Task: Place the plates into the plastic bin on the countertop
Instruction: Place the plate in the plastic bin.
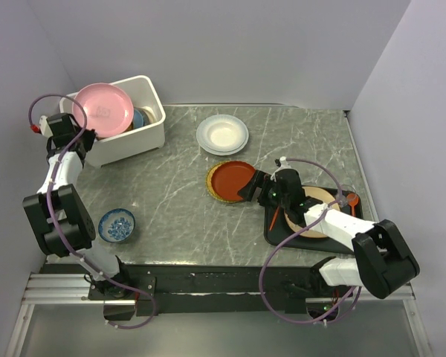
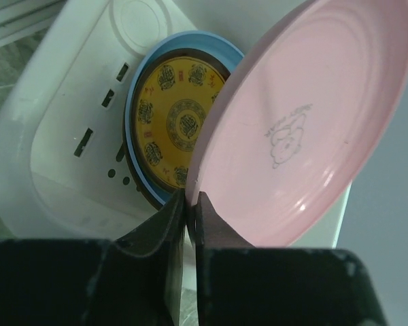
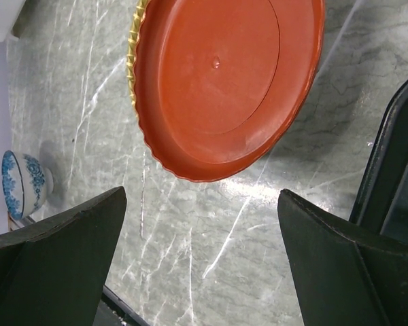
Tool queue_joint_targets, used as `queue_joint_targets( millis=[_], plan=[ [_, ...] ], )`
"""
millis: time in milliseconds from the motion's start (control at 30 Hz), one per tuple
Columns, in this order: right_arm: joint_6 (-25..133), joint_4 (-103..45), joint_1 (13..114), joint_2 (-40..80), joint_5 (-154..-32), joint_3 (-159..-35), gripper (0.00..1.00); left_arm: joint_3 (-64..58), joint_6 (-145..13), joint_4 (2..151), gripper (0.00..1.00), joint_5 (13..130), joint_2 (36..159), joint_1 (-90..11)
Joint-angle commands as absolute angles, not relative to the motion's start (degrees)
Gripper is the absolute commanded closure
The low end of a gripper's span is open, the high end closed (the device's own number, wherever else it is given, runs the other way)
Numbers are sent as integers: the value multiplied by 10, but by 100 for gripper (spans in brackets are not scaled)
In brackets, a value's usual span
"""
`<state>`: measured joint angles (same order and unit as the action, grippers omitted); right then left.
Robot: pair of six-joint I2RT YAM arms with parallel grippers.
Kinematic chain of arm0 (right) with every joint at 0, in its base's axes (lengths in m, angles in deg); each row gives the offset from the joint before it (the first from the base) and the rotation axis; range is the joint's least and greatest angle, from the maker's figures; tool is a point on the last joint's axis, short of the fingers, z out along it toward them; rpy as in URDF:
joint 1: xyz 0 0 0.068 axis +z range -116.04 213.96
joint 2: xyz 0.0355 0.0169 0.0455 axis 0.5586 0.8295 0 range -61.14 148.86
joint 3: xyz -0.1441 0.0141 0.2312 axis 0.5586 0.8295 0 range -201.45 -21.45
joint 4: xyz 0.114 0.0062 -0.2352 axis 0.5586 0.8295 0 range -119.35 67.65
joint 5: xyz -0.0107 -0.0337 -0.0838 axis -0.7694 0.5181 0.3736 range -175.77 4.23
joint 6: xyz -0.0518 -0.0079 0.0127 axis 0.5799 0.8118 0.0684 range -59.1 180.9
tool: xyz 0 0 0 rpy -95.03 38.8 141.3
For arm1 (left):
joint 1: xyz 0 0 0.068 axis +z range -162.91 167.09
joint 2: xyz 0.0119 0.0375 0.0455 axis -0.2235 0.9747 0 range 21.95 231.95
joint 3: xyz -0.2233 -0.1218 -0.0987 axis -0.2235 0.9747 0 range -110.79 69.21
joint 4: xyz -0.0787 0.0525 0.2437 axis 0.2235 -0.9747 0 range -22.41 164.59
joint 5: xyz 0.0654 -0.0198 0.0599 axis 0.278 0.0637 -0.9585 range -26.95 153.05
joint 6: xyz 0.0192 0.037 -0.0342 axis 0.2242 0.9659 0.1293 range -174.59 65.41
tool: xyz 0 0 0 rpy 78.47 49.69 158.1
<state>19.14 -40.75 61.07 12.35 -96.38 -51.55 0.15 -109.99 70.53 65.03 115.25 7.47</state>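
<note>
Left hand [image 2: 190, 204] pinches the pink plate [image 2: 306, 129] by its rim, tilted over the plastic bin [image 2: 47, 183]. I'd lower it against the yellow patterned plate [image 2: 177, 122] before letting go. Right hand [image 3: 202, 204] is spread, facing the red-orange plate [image 3: 224, 81] on the worktop [image 3: 190, 278].

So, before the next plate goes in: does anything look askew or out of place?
Only the round pink plate, held steeply tilted over the white plastic bin, pinched at its rim by the left gripper. Nothing looks spilled or broken.

left gripper [image 2: 190, 207] pinching pink plate [image 2: 306, 122] rim, above plastic bin [image 2: 54, 136]
</note>
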Motion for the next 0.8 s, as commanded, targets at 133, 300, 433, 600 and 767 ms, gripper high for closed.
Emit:
queue_joint_targets(
  millis=[133, 300, 433, 600, 767],
  plan=[
    [199, -429, 608, 136, -968, -539, 1, -44, -1112, 767, 81, 724, 1191, 90],
    [199, -424, 609, 128, -961, -534, 1, -58, -1110, 771, 72, 752, 1210, 90],
    [199, -420, 608, 119, -955, -526, 1, -62, -1110, 774, 60, 760, 1215, 89],
    [197, -418, 608, 108, -952, -517, 1, -66, -1110, 770, 33, 763, 1215, 90],
    [198, -414, 608, 100, -949, -518, 1, -60, -1104, 770, 17, 761, 1198, 89]
  ],
)
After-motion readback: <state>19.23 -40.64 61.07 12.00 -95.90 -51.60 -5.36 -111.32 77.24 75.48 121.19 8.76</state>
